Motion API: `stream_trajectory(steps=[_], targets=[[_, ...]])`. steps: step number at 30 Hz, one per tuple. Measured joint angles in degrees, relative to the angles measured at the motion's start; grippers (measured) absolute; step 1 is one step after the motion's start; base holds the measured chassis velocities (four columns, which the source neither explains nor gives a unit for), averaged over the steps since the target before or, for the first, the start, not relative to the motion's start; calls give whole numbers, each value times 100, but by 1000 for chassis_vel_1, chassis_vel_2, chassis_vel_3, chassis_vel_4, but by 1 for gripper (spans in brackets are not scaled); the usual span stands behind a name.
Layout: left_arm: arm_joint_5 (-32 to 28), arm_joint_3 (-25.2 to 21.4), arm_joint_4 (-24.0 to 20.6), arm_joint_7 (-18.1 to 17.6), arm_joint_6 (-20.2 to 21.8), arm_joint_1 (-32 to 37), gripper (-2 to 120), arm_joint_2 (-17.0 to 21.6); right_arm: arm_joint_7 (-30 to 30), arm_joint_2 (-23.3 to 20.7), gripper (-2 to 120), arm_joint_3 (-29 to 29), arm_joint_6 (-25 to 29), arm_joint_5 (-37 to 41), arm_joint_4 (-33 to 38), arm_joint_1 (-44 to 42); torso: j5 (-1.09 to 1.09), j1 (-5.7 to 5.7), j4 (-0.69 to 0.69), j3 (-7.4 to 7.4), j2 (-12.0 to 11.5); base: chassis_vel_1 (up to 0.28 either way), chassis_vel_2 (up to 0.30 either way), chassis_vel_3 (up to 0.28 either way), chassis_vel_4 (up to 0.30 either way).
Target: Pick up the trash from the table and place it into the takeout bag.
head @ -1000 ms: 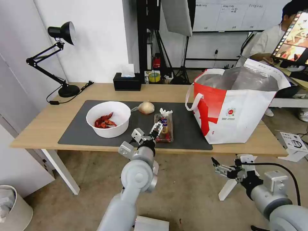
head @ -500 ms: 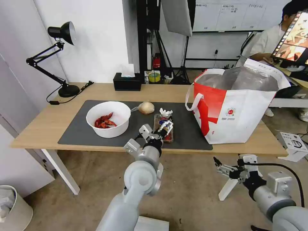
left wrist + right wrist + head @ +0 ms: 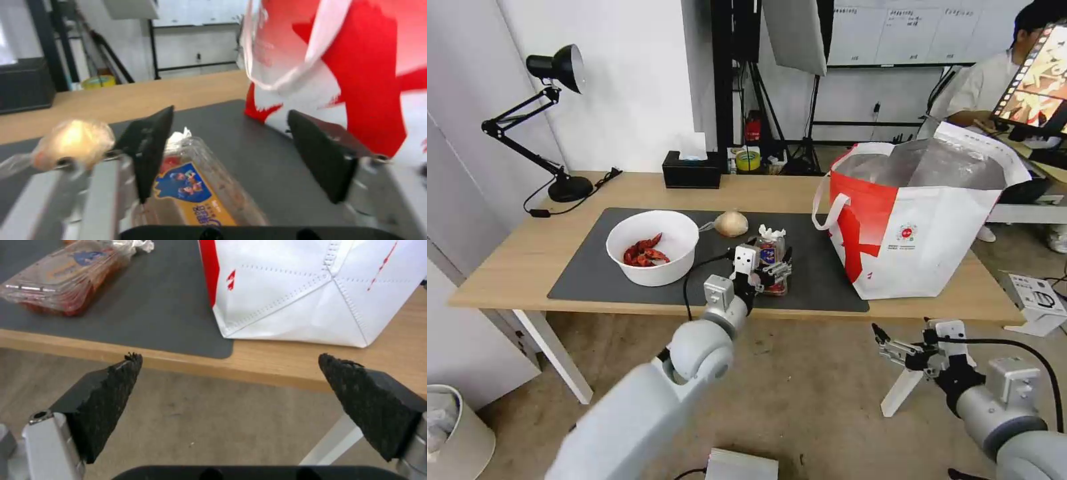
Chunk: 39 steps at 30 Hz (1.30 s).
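— Where is the left tool point(image 3: 775, 268) now?

— Over the clear tray point(image 3: 770, 264) near the worktop's point(image 3: 514, 260) front edge, on the dark mat point(image 3: 827, 267). A second ago it was already at the tray, over its left side; since then the arm has swung in and the wrist has turned, so the fingers point(image 3: 149, 146) now straddle the tray, partly open and closing, nothing gripped.

— And the other trash?

— Unmoved. The white bowl point(image 3: 654, 247) with red shells sits toward the mat's left end, the tan wrapped lump point(image 3: 731, 223) behind the tray near the mat's back edge, the crumpled tissue point(image 3: 771, 233) at the tray's far end.

— The takeout bag point(image 3: 914, 227)?

— Upright at the worktop's right end, mouth open, same place as before.

— The right tool point(image 3: 894, 350)?

— Below the worktop's front edge, over the floor, released, fingers point(image 3: 106, 396) wide apart; it has only drifted slightly.
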Motion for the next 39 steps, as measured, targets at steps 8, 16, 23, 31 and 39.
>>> stream_trajectory(steps=[8,16,23,31,39], targets=[[60,457,376,710,-3,-461,35,521,92,-45,100,-20,-10,305,-65,116,0,0,0,0,0,0,0,0,0],[62,595,441,677,-112,-567,9,635,333,-175,100,65,-80,1047,-93,226,1,0,1,0,0,0,0,0,0],[28,841,559,821,-112,-737,0,697,376,-215,100,60,-48,1390,-169,310,1,0,0,-1,0,0,0,0,0],[-66,1108,775,1058,-133,-903,0,719,82,-423,100,21,1053,2368,-457,495,1,0,0,-1,0,0,0,0,0],[-132,1193,888,1057,-163,-1012,0,683,-196,-558,100,-195,1704,3614,-754,921,1,0,0,0,0,0,0,0,0]])
